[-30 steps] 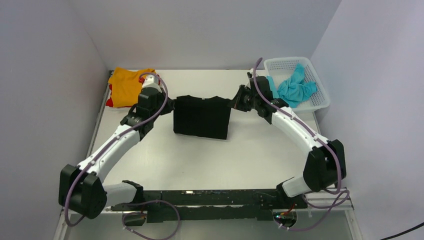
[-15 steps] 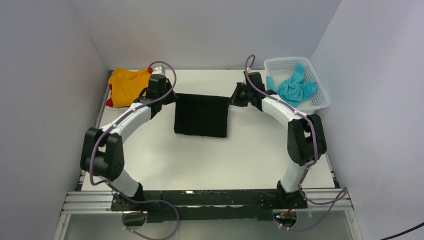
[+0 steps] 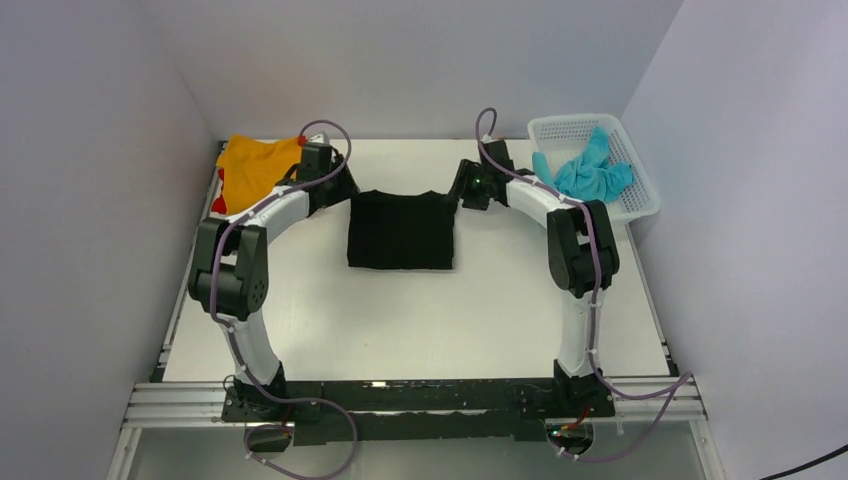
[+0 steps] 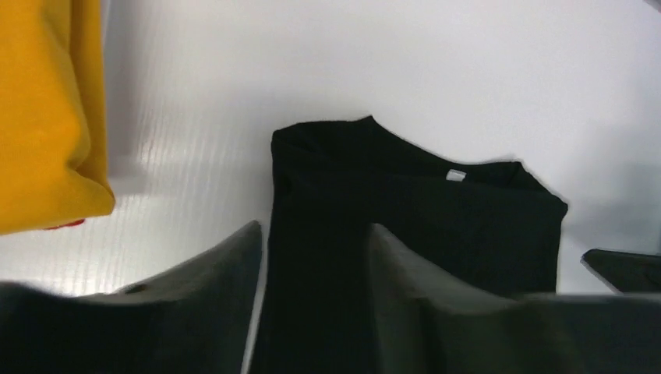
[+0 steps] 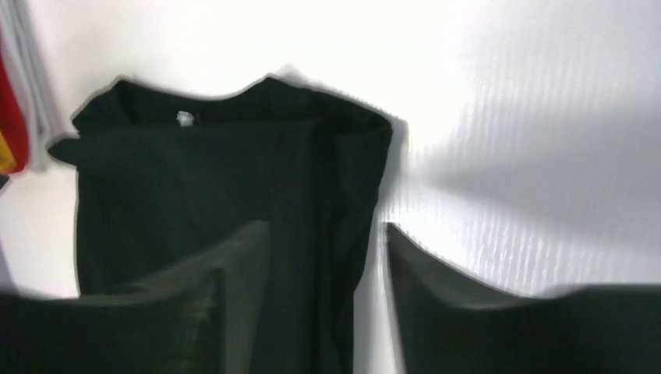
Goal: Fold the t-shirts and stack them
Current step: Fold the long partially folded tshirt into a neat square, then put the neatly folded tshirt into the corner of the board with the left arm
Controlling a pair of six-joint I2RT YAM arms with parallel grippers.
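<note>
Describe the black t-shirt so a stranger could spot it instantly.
Start at the white table, far half, midway between the orange t-shirt at the far-left corner and the white basket at the far right. The black t-shirt lies flat there, folded into a neat rectangle; it is the only black cloth.
</note>
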